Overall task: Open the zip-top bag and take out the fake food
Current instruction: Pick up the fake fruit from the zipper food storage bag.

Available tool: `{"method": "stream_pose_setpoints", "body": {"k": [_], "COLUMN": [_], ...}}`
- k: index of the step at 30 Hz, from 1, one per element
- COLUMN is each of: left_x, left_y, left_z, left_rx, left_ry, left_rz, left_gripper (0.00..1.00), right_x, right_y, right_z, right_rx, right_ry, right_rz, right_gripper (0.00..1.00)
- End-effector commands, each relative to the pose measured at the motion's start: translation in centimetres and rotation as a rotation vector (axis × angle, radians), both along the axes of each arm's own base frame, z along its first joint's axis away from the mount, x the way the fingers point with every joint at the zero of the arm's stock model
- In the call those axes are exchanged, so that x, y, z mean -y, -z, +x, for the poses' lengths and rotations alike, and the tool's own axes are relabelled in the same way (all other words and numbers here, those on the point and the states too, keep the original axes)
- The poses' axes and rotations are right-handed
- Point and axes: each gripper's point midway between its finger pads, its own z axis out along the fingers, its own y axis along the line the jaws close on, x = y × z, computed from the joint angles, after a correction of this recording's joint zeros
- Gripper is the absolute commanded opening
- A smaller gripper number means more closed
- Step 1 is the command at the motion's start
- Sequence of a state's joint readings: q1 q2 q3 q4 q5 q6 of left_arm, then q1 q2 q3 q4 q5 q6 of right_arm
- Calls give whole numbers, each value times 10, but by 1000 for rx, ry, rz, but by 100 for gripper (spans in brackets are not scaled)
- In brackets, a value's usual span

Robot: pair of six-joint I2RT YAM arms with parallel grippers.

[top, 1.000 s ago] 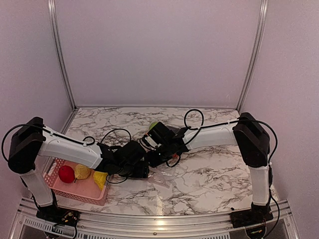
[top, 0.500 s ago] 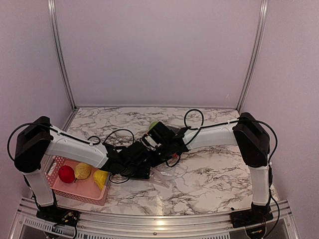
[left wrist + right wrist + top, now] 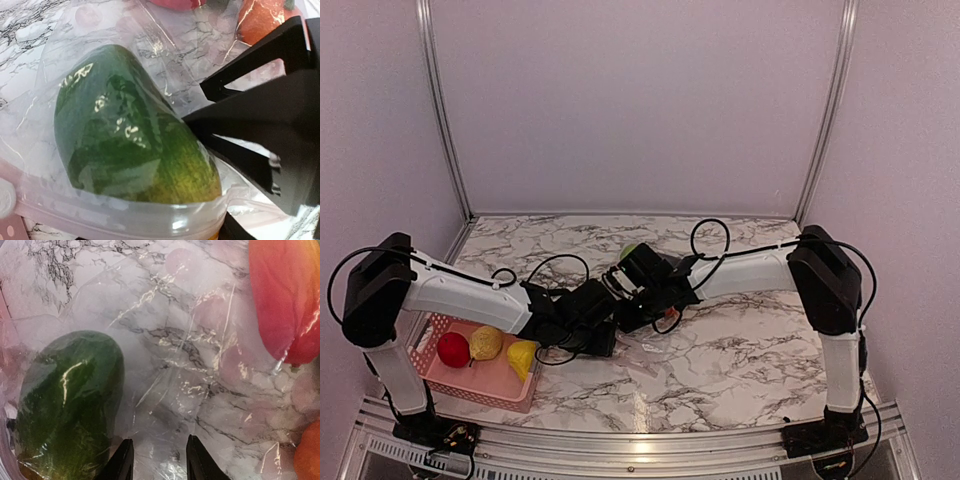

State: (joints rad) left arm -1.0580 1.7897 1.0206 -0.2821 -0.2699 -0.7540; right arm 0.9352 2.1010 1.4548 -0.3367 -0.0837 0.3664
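The left arm (image 3: 460,295) is stretched low from its base at the near left corner, its elbow lifted beside the pink mesh basket (image 3: 445,382) and its forearm laid rightward toward the middle of the white marble-patterned table (image 3: 760,345); the right arm (image 3: 750,272) is bent at its tall elbow on the right and reached leftward, its wrist tipped down; both wrists are brought close together over the clear, crinkly zip-top bag (image 3: 655,345), which lies on the table near its middle.

Of the left jaws only the two black fingertips are shown, set at the yellowish end of a large dark green fruit; how wide the left jaws stand cannot be told. The right jaws are held narrow; the two black fingertips (image 3: 122,462) are parted by a small gap over the film, and whether any film is pinched cannot be told.

The bag's film is wrinkled and glinting, and the marble is seen through it; a thick zip strip (image 3: 125,217) is run across the yellowish end of the green fruit. Further fake food is seen under the film, a glossy red-orange piece (image 3: 282,300) and an orange piece (image 3: 307,452), both apart from the green fruit; a red apple (image 3: 453,349), a yellow pear (image 3: 486,343) and a yellow lemon (image 3: 522,357) are lying in the basket.
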Motion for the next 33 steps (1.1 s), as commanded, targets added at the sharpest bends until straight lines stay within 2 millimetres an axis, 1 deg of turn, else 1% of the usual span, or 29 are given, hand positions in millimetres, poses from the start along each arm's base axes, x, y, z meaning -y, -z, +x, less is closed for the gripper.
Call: {"method": "stream_pose_setpoints", "body": {"k": [1,4,9,16,22,28,33], "left_x": [11,13,10,7,4,-4,-12], "left_y": [-40,-43,-43,-43,-44,-52,-60], "left_z": [1,-6,-17,-33,-45,-53,-65], "left_rx": [31,3,-33,-84,-118,-121,-146], "left_ry": [49,80,109,166,205,218,239], "left_rz": [-72,-85,-93,-111,-127,-141,-161], "left_gripper": [46,46,46,46,46,46,47], "right_x": [3,6,11,10,8,8,7], "right_y": [-17,-16,-17,-13,-9,-6,-5], "right_z": [18,26,37,47,52,54,55], "right_rx": [21,23,33,36,32,32,32], "right_ry": [52,74,98,116,120,121,119], "right_rz": [55,61,66,71,71,71,72], "right_gripper": [35,35,35,35,34,35,35]}}
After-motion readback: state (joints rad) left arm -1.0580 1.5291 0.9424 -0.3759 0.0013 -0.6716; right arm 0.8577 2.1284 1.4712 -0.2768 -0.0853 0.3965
